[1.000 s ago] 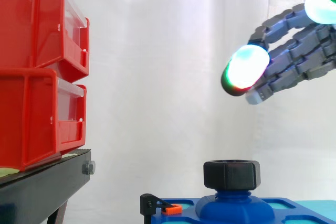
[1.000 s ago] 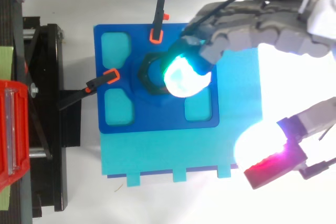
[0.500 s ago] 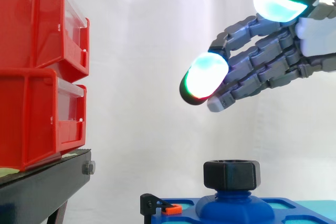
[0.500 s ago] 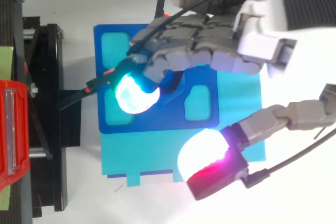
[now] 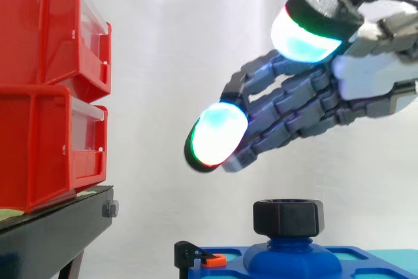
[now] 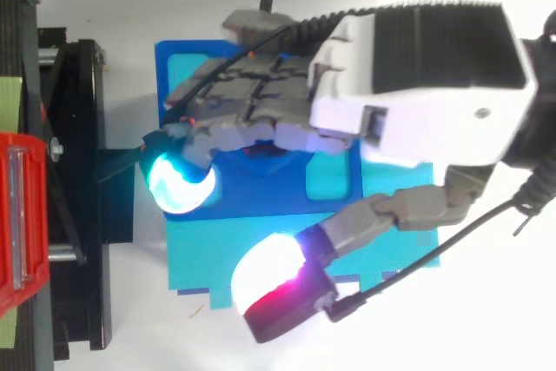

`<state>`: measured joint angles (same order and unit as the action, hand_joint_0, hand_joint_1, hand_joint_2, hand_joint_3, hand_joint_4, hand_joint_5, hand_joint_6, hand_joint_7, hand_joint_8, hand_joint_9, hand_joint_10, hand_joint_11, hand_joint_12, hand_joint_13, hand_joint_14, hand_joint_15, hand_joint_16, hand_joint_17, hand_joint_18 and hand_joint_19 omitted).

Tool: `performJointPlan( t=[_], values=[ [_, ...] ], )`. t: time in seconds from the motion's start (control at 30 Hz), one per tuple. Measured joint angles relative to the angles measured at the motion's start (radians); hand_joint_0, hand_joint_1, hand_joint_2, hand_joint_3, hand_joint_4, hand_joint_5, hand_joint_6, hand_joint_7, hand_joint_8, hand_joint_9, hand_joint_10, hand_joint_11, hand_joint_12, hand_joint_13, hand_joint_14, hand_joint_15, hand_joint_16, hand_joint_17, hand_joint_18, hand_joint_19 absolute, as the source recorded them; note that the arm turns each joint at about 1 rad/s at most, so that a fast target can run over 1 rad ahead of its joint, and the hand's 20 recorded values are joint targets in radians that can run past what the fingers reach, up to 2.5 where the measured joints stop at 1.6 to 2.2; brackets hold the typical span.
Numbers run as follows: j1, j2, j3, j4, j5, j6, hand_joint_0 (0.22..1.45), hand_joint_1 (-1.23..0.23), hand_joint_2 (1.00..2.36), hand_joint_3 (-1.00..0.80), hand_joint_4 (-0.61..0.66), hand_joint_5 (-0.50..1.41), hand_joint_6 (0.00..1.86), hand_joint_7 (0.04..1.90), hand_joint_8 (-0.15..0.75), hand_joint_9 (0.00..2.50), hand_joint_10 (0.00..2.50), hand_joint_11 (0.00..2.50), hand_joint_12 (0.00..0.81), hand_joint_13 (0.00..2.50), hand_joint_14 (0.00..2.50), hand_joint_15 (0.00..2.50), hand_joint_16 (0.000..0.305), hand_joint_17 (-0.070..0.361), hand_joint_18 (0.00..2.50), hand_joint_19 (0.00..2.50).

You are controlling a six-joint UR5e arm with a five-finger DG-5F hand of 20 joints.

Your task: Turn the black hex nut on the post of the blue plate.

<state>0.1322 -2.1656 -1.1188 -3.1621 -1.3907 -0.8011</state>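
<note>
Fingers spread wide and empty, the hand (image 5: 369, 80) should centre over the nut (image 5: 289, 218) at the plate's (image 6: 170, 55) middle, lower, and close evenly.

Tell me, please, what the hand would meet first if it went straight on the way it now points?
Probably the lower red bin: the hand points left and slightly down, clearing the black hex nut. Depth is unclear, so this is a guess.

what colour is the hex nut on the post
The hex nut is black, clearest in the side view.
</note>
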Motion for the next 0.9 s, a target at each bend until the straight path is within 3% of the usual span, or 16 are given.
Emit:
performJointPlan(
  t=[0.13, 0.47, 0.77, 0.9],
  values=[
    [-0.001, -0.027, 0.029, -0.013, -0.025, 0.006, 0.44, -0.33, 1.00, -0.50, 0.17, -0.21, 0.50, 0.77, 0.212, 0.22, 0.00, 0.00, 0.340, 0.00, 0.00, 0.04, 0.053, 0.118, 0.00, 0.09],
    [0.000, -0.057, 0.049, -0.031, -0.047, -0.026, 0.44, -0.33, 1.00, -0.50, 0.17, -0.21, 0.50, 0.78, 0.213, 0.23, 0.00, 0.00, 0.340, 0.00, 0.00, 0.05, 0.053, 0.120, 0.00, 0.10],
    [-0.008, -0.060, 0.051, -0.076, -0.053, -0.098, 0.44, -0.33, 1.00, -0.50, 0.17, -0.21, 0.50, 0.78, 0.213, 0.23, 0.00, 0.01, 0.337, 0.00, 0.00, 0.04, 0.053, 0.120, 0.00, 0.10],
    [-0.018, -0.060, 0.056, -0.100, -0.073, -0.116, 0.44, -0.33, 1.00, -0.50, 0.17, -0.21, 0.50, 0.78, 0.209, 0.23, 0.00, 0.01, 0.336, 0.00, 0.00, 0.05, 0.053, 0.119, 0.00, 0.10]
  ],
)
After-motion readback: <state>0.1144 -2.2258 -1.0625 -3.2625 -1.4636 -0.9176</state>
